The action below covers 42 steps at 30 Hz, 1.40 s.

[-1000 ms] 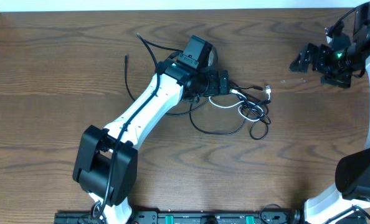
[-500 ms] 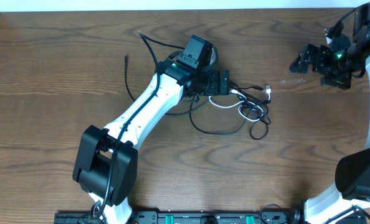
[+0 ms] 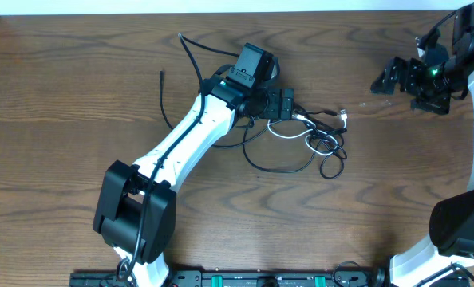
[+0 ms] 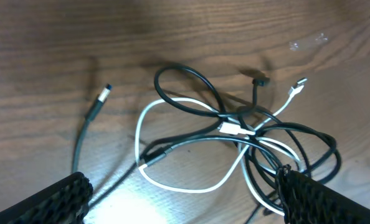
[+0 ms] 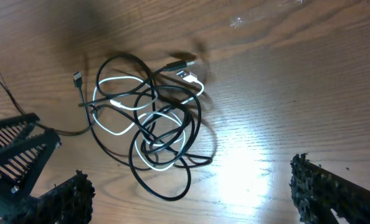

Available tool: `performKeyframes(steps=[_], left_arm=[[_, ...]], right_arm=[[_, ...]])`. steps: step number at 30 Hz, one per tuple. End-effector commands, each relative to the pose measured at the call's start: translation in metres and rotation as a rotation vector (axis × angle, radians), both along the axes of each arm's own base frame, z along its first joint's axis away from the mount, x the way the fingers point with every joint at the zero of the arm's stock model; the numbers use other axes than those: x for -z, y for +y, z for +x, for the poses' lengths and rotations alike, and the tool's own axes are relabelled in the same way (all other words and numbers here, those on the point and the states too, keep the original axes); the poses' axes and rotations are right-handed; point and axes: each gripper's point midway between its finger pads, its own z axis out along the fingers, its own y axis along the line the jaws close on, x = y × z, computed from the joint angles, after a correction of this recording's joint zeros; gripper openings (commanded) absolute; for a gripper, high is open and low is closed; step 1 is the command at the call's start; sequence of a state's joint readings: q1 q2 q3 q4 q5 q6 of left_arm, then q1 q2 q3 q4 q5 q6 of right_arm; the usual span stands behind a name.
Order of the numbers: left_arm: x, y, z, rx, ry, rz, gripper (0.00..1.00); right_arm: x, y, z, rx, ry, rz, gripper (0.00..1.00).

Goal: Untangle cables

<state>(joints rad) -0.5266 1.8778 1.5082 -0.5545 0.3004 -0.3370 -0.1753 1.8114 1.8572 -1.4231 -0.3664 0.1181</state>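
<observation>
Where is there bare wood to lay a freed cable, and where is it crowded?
Bare wood lies right of the cable tangle, toward the right gripper, and along the left side of the table. Crowded: mid-table, left gripper beside the tangle.

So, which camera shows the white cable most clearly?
The left wrist view: the white cable is near and large. The right wrist view shows it smaller among black cables; overhead it is a tiny arc.
</observation>
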Motion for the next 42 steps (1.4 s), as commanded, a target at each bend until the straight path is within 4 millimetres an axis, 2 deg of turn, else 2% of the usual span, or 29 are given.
performKeyframes(steps=[1,7,11,14,19,22,30,42], left_arm=[[0.000,0.010,0.016,0.007,-0.077,0.074,0.97],[-0.010,0.015,0.037,0.014,-0.180,0.080,0.98],[-0.010,0.010,0.042,0.042,-0.205,0.066,0.98],[0.001,0.000,0.039,0.080,-0.182,0.042,0.98],[0.033,-0.005,0.037,0.098,-0.118,0.057,0.99],[0.047,-0.010,0.032,0.116,-0.085,0.056,0.95],[0.051,-0.025,0.018,0.178,-0.080,0.061,0.83],[0.056,-0.027,0.008,0.302,-0.099,0.093,0.82]], right_arm=[[0.001,0.003,-0.001,-0.028,-0.001,0.001,0.99],[0.001,-0.001,0.004,-0.045,-0.029,-0.027,0.99],[0.000,-0.002,0.008,-0.043,-0.043,-0.037,0.99],[-0.001,-0.003,0.010,-0.043,-0.055,-0.039,0.99],[-0.001,-0.003,0.011,-0.043,-0.058,-0.040,0.99],[-0.001,-0.003,0.011,-0.043,-0.058,-0.040,0.99],[-0.001,-0.003,0.012,-0.043,-0.063,-0.041,0.99],[-0.001,-0.003,0.014,-0.043,-0.070,-0.042,0.99]])
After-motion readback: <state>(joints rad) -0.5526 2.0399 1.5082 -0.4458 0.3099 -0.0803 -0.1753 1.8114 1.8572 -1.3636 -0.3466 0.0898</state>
